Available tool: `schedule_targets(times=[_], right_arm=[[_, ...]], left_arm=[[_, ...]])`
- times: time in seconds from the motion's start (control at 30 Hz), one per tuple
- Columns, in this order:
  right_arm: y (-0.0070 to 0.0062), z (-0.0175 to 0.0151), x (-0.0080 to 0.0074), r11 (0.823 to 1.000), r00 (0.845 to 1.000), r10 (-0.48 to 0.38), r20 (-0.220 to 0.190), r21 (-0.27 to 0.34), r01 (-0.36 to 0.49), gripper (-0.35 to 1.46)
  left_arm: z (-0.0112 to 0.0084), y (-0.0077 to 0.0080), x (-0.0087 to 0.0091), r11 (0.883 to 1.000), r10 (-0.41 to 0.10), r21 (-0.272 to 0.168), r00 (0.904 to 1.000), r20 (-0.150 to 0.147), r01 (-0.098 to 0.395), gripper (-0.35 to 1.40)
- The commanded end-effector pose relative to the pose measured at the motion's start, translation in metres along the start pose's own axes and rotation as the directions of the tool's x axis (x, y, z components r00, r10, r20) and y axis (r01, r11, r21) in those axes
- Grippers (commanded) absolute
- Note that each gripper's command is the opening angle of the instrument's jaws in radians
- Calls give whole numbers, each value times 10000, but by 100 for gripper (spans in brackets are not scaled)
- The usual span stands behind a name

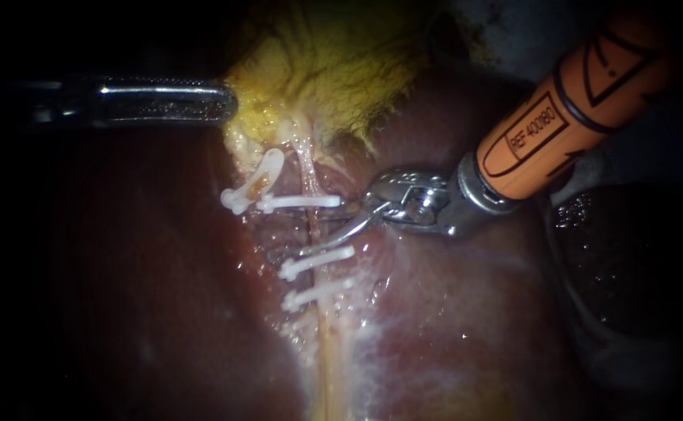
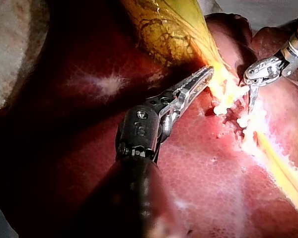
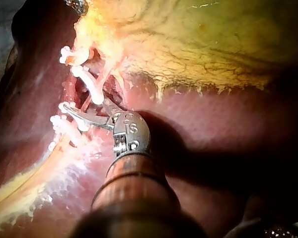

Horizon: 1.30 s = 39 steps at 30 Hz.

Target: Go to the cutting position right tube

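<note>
Three white plastic clips [image 1: 318, 261] cross the thin pale right tube [image 1: 307, 168]; drifting, the open blades of my orange-shafted right instrument [image 1: 332, 228] could nick one.

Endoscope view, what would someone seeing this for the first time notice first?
The white clips stand out most: bright bars across a pale tube in the middle, on the dark red liver. Next is the right instrument with its orange sleeve, coming in from the upper right, its end effector open beside the tube between the clips. Above, the yellow gallbladder glows, with the left instrument at its edge.
</note>
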Motion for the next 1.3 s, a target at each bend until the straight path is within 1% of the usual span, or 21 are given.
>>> schedule_targets(times=[0.03,0.07,0.27,0.37,0.47,0.63,0.7,0.8,0.9,1.17,1.3], right_arm=[[1,2,1,9999,10000,-49,12,147,49,116],[1,4,2,9996,9999,-92,46,277,90,114],[4,17,10,9956,9978,-653,-121,658,660,106],[2,26,15,9923,9964,-752,-389,955,786,104],[-5,35,21,9885,9950,-773,-628,1254,847,101],[-24,45,38,9812,9923,-791,-958,1686,945,101],[-32,46,46,9798,9917,-746,-1051,1772,925,101],[-40,46,54,9806,9915,-700,-1095,1751,886,101],[-41,46,55,9805,9915,-693,-1098,1758,880,101],[-38,44,53,9812,9914,-700,-1108,1714,884,101],[-35,45,49,9835,9908,-715,-1151,1571,892,104]], left_arm=[[0,0,0,10000,-2,-3,10000,-3,2,-35],[0,0,0,10000,-2,-3,10000,-3,2,-35],[1,0,0,10000,-3,-7,10000,-2,3,-35],[1,0,0,10000,-3,-6,10000,-2,3,-35],[1,0,0,10000,-5,-8,10000,-2,5,-35],[1,0,0,10000,-5,-6,10000,-2,5,-35],[1,0,0,10000,-5,-5,10000,-2,5,-35],[1,0,0,10000,-5,-3,10000,-3,5,-35],[1,0,0,10000,-5,-3,10000,-3,5,-35],[1,0,0,10000,-5,-3,10000,-3,5,-35],[1,0,0,10000,-5,-4,10000,-3,5,-35]])
